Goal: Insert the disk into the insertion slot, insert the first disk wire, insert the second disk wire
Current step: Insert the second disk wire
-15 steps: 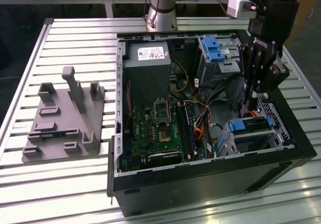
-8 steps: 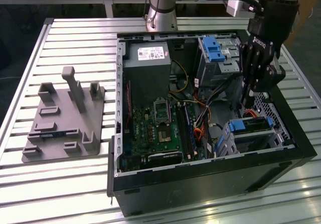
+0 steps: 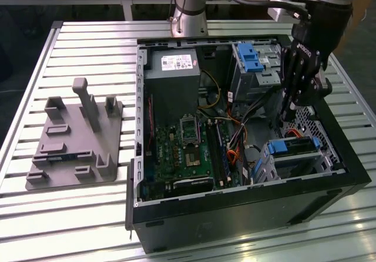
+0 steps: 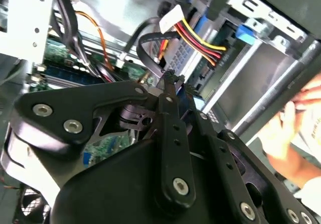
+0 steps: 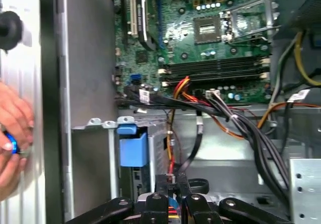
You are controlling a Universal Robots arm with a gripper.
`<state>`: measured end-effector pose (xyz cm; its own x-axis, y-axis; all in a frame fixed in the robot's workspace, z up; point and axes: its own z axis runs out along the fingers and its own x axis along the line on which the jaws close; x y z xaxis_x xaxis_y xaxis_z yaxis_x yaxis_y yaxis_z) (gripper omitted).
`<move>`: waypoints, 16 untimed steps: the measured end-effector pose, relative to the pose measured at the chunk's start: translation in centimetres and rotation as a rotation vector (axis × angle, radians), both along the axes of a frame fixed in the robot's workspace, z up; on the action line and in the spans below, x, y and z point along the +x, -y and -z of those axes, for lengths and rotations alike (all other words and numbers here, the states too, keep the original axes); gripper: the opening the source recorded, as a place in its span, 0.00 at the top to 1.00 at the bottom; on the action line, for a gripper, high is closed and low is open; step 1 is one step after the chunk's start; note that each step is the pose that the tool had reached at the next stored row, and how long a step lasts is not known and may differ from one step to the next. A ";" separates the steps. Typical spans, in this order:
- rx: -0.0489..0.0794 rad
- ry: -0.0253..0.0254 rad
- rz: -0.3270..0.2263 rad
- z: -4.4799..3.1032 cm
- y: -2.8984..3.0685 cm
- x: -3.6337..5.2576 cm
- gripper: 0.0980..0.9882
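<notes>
In the exterior view the gripper [image 3: 288, 116] hangs tip-down inside the open computer case [image 3: 235, 215], its fingers drawn together; whether they pinch anything I cannot tell. The disk [image 3: 291, 147], in its blue carrier, sits in the insertion slot [image 3: 299, 167] near the gripper at about 6 o'clock, with its long axis running roughly 9 to 3 o'clock. The white label on the power supply [image 3: 179, 62], off at 9 o'clock, carries print too fine to read. In the second wrist view the closed fingertips [image 4: 169, 83] point at a yellow, red and black wire bundle [image 4: 200, 39] just beyond them. A person's hand [image 4: 296, 133] is outside the case wall. In the first wrist view an orange-red wire [image 5: 170, 158] leads down to the gripper [image 5: 172, 180], beside a blue tab [image 5: 133, 146]. Small white tags on the cables show nothing legible.
</notes>
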<state>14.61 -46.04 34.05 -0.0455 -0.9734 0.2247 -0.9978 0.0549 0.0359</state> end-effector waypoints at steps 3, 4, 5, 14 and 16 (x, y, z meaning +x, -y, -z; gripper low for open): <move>0.019 0.0000 0.000 0.00 0.41 0.16 0.89; 0.024 0.0000 0.000 0.01 0.54 0.22 0.89; 0.029 0.0000 0.000 0.00 0.68 0.28 0.89; 0.073 0.0000 0.000 0.00 2.02 0.68 0.89; 0.076 0.0000 0.000 0.00 2.48 0.69 0.89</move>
<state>15.31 -48.52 34.05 -0.0455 -0.9877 0.1498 -0.9978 0.0520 0.0400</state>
